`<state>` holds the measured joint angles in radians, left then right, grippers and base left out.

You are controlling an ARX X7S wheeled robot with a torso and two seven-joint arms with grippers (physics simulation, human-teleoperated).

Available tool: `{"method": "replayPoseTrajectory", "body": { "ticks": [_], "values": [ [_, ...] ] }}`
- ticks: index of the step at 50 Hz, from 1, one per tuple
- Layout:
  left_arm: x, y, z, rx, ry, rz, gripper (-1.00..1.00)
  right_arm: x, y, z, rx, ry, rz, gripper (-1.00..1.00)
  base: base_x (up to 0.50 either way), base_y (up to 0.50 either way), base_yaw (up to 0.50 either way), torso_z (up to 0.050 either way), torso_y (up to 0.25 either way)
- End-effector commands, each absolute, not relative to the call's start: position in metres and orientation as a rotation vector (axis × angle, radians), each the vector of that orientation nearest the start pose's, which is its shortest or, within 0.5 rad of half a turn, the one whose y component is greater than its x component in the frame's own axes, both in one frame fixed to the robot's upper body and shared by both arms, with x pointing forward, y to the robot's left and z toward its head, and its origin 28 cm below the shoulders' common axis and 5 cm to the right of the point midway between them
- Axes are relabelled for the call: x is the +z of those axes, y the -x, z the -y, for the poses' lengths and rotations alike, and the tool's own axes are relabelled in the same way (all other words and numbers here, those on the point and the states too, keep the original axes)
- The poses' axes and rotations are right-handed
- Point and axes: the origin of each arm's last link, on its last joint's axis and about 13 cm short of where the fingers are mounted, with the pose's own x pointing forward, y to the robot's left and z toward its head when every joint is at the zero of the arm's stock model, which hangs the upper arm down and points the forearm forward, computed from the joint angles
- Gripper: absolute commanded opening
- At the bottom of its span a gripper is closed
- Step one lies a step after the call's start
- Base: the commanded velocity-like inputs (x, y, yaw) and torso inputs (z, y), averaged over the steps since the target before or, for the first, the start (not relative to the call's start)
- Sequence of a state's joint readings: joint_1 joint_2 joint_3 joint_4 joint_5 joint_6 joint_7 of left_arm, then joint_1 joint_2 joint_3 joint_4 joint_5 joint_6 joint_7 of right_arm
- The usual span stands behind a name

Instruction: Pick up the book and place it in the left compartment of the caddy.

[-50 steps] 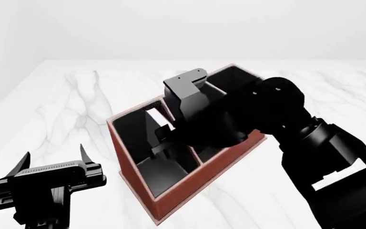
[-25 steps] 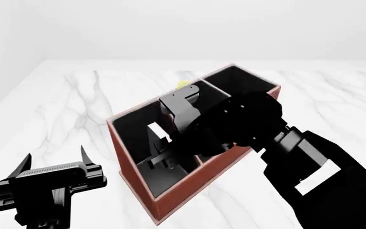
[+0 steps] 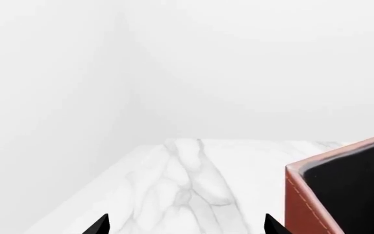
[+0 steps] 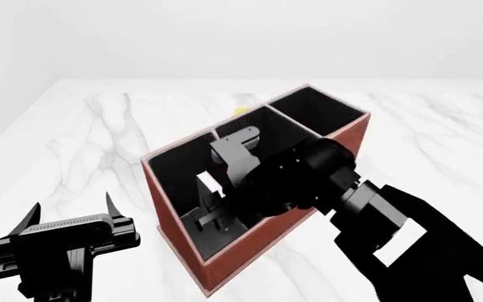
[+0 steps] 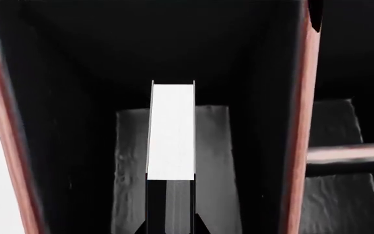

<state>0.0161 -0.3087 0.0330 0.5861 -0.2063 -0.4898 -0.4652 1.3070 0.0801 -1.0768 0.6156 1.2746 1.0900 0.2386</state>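
Over the last second the right gripper [image 4: 216, 211] has been lowered from above the rim into the reddish-brown leather-look caddy [image 4: 224, 267], and the small thin black-covered book with white page edges [image 4: 208, 184] has been carried down with it. The book is now held upright inside the long black-lined left compartment [image 4: 170, 167], clamped between the right gripper's jaws, so placement is judged nearly complete; only the release appears to remain.

Whether the book's lower edge touches the floor of the bay cannot be told from the head view. In the right wrist view the book [image 5: 171, 131] is seen edge-on, between the two side walls and clear of both. The left gripper [image 4: 70, 226] hangs with its jaws apart over the white marble table [image 4: 82, 138], well apart from the caddy's corner [image 3: 317, 204].
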Motion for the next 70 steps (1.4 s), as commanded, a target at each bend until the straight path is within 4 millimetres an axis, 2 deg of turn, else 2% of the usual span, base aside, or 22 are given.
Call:
{"method": "replayPoseTrajectory", "body": {
  "ticks": [1, 16, 17, 38, 40, 41, 42, 43, 44, 48, 52, 55, 59, 62, 64, 65, 66, 68, 69, 70],
  "values": [
    [0.102, -0.192, -0.244, 0.314, -0.111, 0.082, 1.0, 0.175, -0.347, -0.002, 0.601, 0.279, -0.843, -1.0, 0.0, 0.0, 0.0, 0.0, 0.0],
    [0.101, -0.192, -0.244, 0.313, -0.111, 0.08, 1.0, 0.174, -0.348, -0.001, 0.606, 0.282, -0.844, -1.0, 0.0, 0.0, 0.0, 0.0, 0.001],
    [0.101, -0.192, -0.244, 0.313, -0.11, 0.08, 1.0, 0.174, -0.348, -0.001, 0.602, 0.287, -0.834, 1.0, 0.0, 0.0, 0.0, 0.0, 0.01],
    [0.102, -0.192, -0.244, 0.314, -0.109, 0.082, 1.0, 0.186, -0.347, -0.001, 0.588, 0.307, -0.795, 1.0, 0.0, 0.0, 0.0, 0.0, 0.0],
    [0.102, -0.192, -0.244, 0.315, -0.108, 0.082, 1.0, 0.198, -0.346, 0.002, 0.578, 0.314, -0.77, 1.0, 0.0, 0.0, 0.0, 0.0, 0.0],
    [0.103, -0.192, -0.244, 0.314, -0.11, 0.082, 1.0, 0.213, -0.343, 0.004, 0.587, 0.3, -0.747, 1.0, 0.0, 0.0, 0.0, 0.0, 0.0],
    [0.103, -0.192, -0.244, 0.314, -0.11, 0.082, 1.0, 0.221, -0.342, 0.005, 0.582, 0.297, -0.727, 1.0, 0.0, 0.0, 0.0, 0.0, 0.0],
    [0.103, -0.192, -0.244, 0.314, -0.11, 0.082, 1.0, 0.221, -0.342, 0.005, 0.582, 0.297, -0.727, 1.0, 0.0, 0.0, 0.0, 0.0, 0.0],
    [0.103, -0.192, -0.244, 0.315, -0.11, 0.083, 1.0, 0.24, -0.338, 0.009, 0.587, 0.284, -0.696, 1.0, 0.0, 0.0, 0.0, 0.0, 0.0],
    [0.104, -0.191, -0.244, 0.314, -0.111, 0.084, 1.0, 0.277, -0.327, 0.019, 0.57, 0.267, -0.627, 1.0, 0.0, 0.0, 0.0, 0.0, 0.0],
    [0.104, -0.192, -0.244, 0.314, -0.112, 0.085, 1.0, 0.3, -0.311, 0.029, 0.596, 0.256, -0.582, 1.0, 0.0, 0.0, 0.0, 0.0, 0.0],
    [0.104, -0.192, -0.244, 0.314, -0.112, 0.086, 1.0, 0.307, -0.303, 0.034, 0.61, 0.245, -0.553, 1.0, 0.0, 0.0, 0.0, 0.0, 0.0],
    [0.104, -0.191, -0.244, 0.313, -0.112, 0.086, 1.0, 0.302, -0.296, 0.043, 0.614, 0.204, -0.532, 1.0, 0.0, 0.0, 0.0, 0.0, 0.0],
    [0.104, -0.19, -0.244, 0.315, -0.112, 0.085, 1.0, 0.29, -0.29, 0.05, 0.587, 0.19, -0.487, 1.0, 0.0, 0.0, 0.0, 0.0, 0.0],
    [0.105, -0.191, -0.244, 0.316, -0.115, 0.086, 1.0, 0.276, -0.282, 0.056, 0.557, 0.199, -0.424, 1.0, 0.0, 0.0, 0.0, 0.0, 0.0],
    [0.105, -0.19, -0.244, 0.317, -0.115, 0.089, 1.0, 0.262, -0.274, 0.063, 0.55, 0.144, -0.395, 1.0, 0.0, 0.0, 0.0, 0.0, 0.0],
    [0.105, -0.19, -0.244, 0.317, -0.115, 0.089, 1.0, 0.262, -0.274, 0.063, 0.55, 0.144, -0.395, 1.0, 0.0, 0.0, 0.0, 0.0, 0.0],
    [0.105, -0.19, -0.244, 0.316, -0.116, 0.088, 1.0, 0.242, -0.268, 0.071, 0.46, 0.144, -0.242, 1.0, 0.0, 0.0, 0.0, 0.0, 0.0],
    [0.104, -0.19, -0.244, 0.315, -0.117, 0.088, 1.0, 0.225, -0.262, 0.075, 0.408, 0.138, -0.219, 1.0, 0.0, 0.0, 0.0, 0.0, 0.0],
    [0.104, -0.19, -0.243, 0.314, -0.116, 0.087, 1.0, 0.219, -0.26, 0.077, 0.384, 0.12, -0.168, 1.0, 0.0, 0.0, 0.0, 0.0, 0.0]
  ]
}}
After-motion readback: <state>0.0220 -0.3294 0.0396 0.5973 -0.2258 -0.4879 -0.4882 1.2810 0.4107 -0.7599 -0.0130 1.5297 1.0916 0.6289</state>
